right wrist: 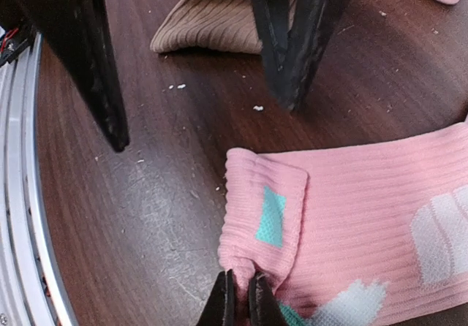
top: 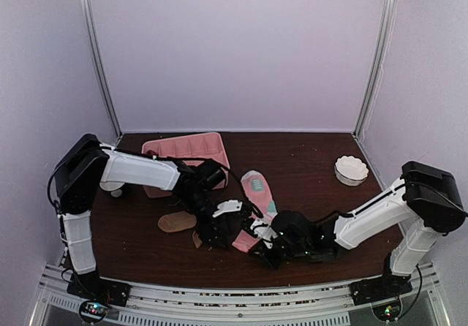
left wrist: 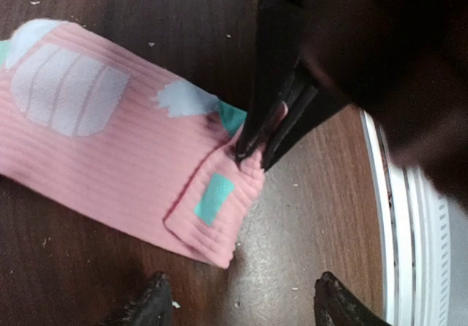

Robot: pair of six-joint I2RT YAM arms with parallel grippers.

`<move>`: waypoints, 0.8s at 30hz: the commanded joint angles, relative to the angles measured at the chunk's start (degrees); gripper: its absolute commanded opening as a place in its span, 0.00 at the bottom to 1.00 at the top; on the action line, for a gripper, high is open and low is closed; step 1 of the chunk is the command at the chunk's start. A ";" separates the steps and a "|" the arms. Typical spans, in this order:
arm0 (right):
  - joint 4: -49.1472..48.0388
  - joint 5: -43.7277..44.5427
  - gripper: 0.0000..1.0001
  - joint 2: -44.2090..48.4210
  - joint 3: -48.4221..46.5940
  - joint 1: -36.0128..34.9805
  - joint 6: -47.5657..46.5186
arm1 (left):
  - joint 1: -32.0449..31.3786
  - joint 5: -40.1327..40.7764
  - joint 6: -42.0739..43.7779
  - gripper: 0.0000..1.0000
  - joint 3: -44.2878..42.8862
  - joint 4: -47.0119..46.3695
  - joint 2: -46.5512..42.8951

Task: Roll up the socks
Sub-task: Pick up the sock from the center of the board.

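My right jaws are clenched on the folded end of the pink sock (right wrist: pixel 351 194); my left jaws stand released and empty, just short of that fold; I judge the fabric soft, light and limp, best held at the doubled edge; the tan sock (right wrist: pixel 212 26) lies beyond on the table (right wrist: pixel 146 194).

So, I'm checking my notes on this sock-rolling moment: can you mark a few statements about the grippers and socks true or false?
1. The right gripper is shut on the folded end of the pink sock. True.
2. The left gripper clamps the pink sock. False: it is open and holds nothing.
3. One end of the pink sock is folded over. True.
4. The tan sock lies on top of the pink sock. False: they lie apart.
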State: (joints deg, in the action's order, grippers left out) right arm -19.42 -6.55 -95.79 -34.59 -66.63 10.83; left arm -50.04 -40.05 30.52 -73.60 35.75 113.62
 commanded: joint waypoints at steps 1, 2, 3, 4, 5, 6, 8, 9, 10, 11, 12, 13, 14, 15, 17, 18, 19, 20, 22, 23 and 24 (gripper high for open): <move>3.92 -7.55 0.00 -1.10 1.82 3.71 9.94 | -0.31 1.29 3.73 0.70 5.39 -7.73 -5.36; 4.64 -8.90 0.00 -1.75 1.36 4.40 10.71 | -0.40 1.15 4.42 0.70 6.46 -8.46 -6.07; 5.23 -10.35 0.00 -2.30 0.91 5.06 11.57 | -0.59 1.36 5.14 0.70 7.57 -9.36 -6.73; 5.61 -11.76 0.00 -3.02 0.53 5.66 12.42 | -0.94 1.73 6.00 0.70 8.46 -10.10 -7.27; 5.84 -13.01 0.00 -3.77 0.16 6.29 13.31 | -1.26 2.15 6.87 0.70 9.61 -10.96 -7.79; 5.84 -14.32 0.00 -4.39 -0.08 6.97 14.18 | -1.83 2.63 7.80 0.69 10.21 -11.42 -8.21; 5.51 -16.74 0.00 -5.40 -0.27 8.34 16.02 | -2.64 3.41 9.06 0.69 10.92 -12.19 -8.66; 5.11 -17.69 0.00 -5.98 -0.12 8.92 17.04 | -2.99 4.12 9.31 0.68 11.18 -12.99 -8.71; 4.80 -18.59 0.00 -6.47 0.07 9.65 17.90 | -3.30 5.10 9.52 0.68 11.36 -13.90 -8.69; 4.56 -19.60 0.00 -7.16 0.14 10.20 18.81 | -3.57 6.01 9.77 0.68 11.58 -15.03 -8.68; 4.23 -20.85 0.00 -7.93 0.25 10.63 19.56 | -3.86 6.61 10.12 0.68 11.71 -16.06 -8.61; 3.75 -21.80 0.00 -8.54 0.35 11.03 20.27 | -4.10 7.29 10.47 0.67 11.80 -17.27 -8.56; 3.20 -22.59 0.00 -9.23 0.56 11.27 20.86 | -4.41 7.92 10.90 0.67 11.86 -18.45 -8.39; 2.78 -23.18 0.00 -9.77 0.80 11.47 21.22 | -4.59 8.48 11.10 0.66 11.93 -19.82 -8.34; 2.33 -24.08 0.00 -10.73 1.16 11.65 21.60 | -4.78 9.13 11.53 0.65 12.05 -22.36 -8.13; 2.11 -24.49 0.00 -11.19 1.34 11.72 21.67 | -5.00 9.75 11.78 0.64 11.86 -23.21 -7.90; 1.84 -24.84 0.00 -11.62 1.57 11.77 21.81 | -5.20 10.52 12.25 0.63 11.57 -23.48 -7.43; 1.58 -25.03 0.00 -11.85 1.93 11.88 21.97 | -5.38 10.80 12.90 0.62 10.91 -23.05 -6.92; 0.60 -25.39 0.00 -11.90 2.72 12.17 22.08 | -5.70 11.60 14.30 0.59 9.62 -21.53 -5.66; 0.34 -25.54 0.00 -11.88 2.96 12.42 22.09 | -5.88 12.17 14.90 0.58 9.27 -20.86 -5.05; 0.03 -25.80 0.00 -11.80 3.21 12.58 22.10 | -6.09 12.66 15.24 0.55 9.06 -20.76 -4.51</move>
State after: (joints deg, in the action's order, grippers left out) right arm -28.97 -33.21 -103.57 -35.31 -54.50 31.68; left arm -55.11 -30.09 42.24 -62.54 16.27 106.85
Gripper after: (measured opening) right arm 0.045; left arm 0.585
